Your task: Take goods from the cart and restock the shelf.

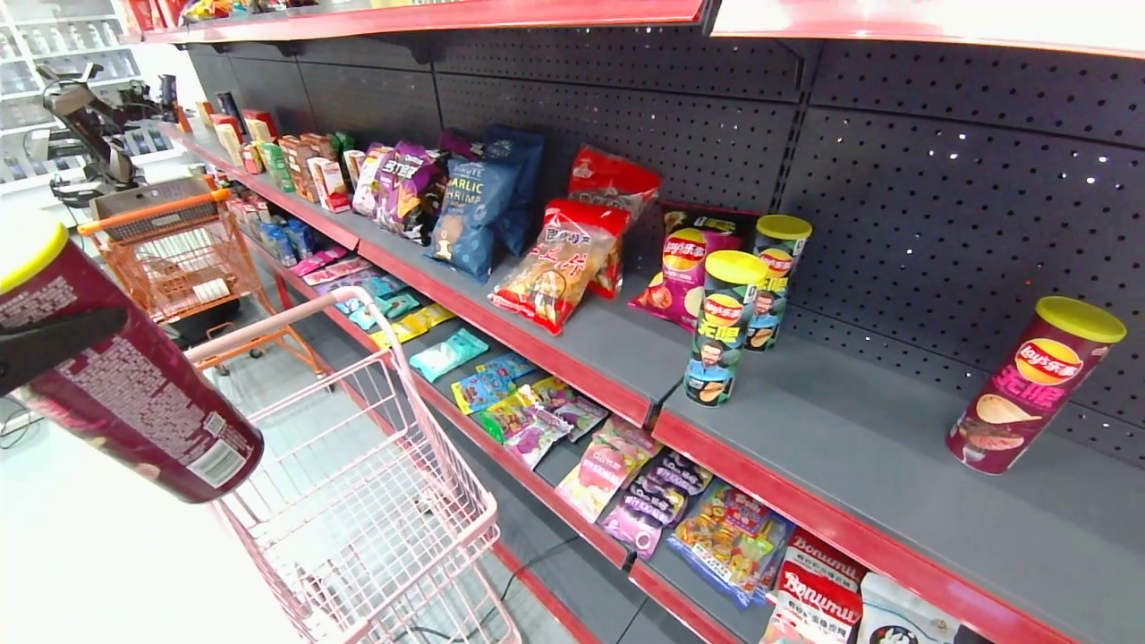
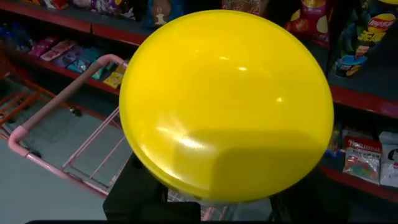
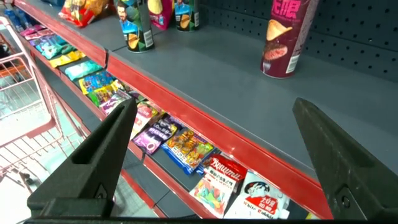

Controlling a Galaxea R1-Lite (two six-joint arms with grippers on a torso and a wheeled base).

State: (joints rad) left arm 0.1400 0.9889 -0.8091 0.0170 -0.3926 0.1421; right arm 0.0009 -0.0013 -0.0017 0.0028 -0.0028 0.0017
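Leaning sideways, the maroon can (image 1: 152, 402) wears a yellow lid (image 2: 227, 106).

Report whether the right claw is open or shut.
Open: the right claw has its fingers wide apart, nothing held between them.

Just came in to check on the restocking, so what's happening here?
The left hand grips a maroon chip can with a yellow lid, held by the pink cart. The right hand hangs open and empty in front of the grey shelf, where a matching can already stands. The held can is not yet shelved.
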